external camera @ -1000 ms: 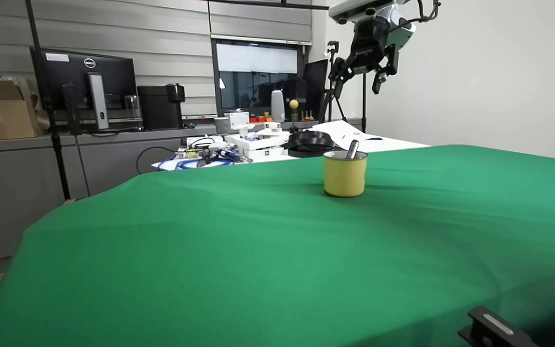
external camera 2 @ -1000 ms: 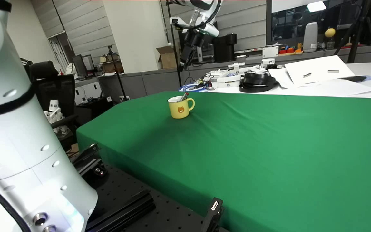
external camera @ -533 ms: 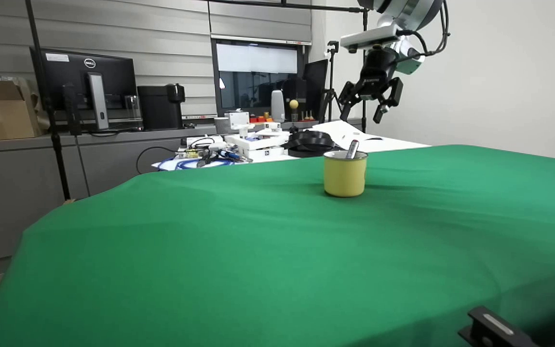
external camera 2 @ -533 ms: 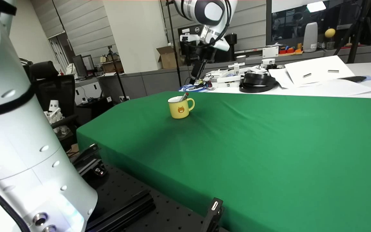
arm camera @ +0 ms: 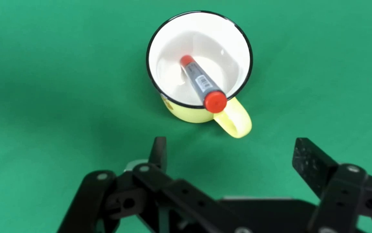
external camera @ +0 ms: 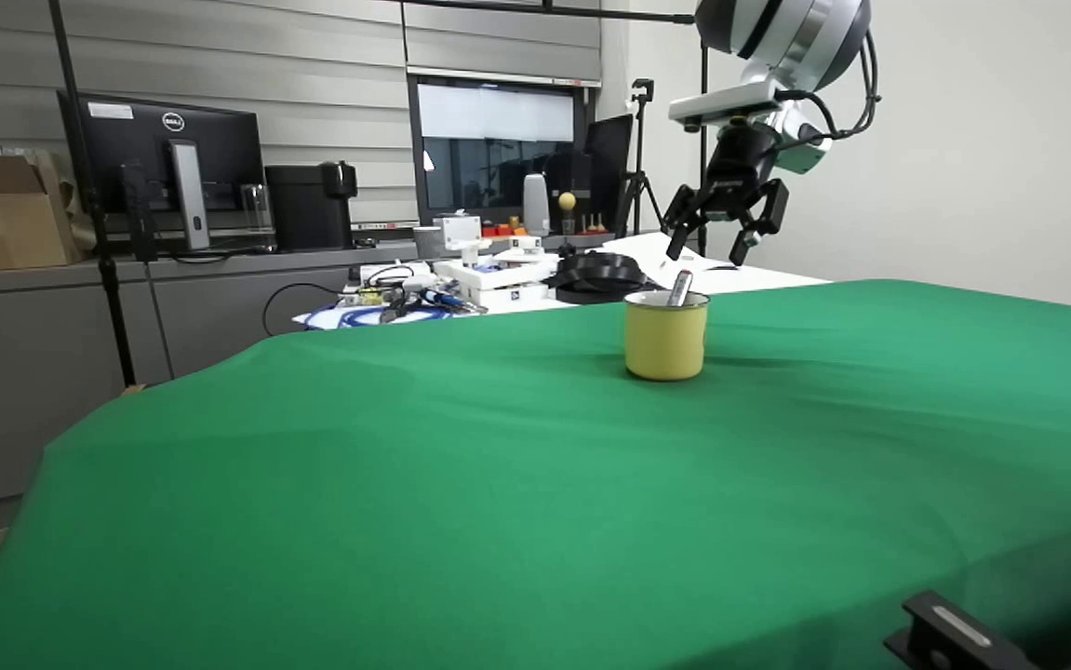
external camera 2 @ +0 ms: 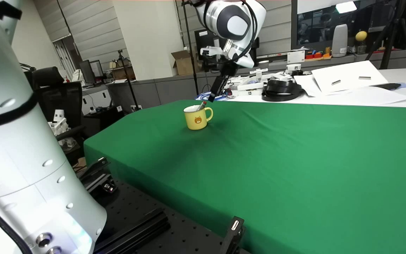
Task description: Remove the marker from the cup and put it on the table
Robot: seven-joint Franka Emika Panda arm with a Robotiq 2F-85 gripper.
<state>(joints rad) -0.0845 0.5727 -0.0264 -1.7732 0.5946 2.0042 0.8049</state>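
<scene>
Jaws spread wide; marker (arm camera: 202, 82) leaning in cup (arm camera: 190, 114).

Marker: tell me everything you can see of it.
The marker is smooth and grey, plastic by its look, with a white barcode label and red at both ends. It stands slanted inside the cup, its upper end poking above the rim by the handle, where it appears to lean. The open claw isn't touching it.
</scene>
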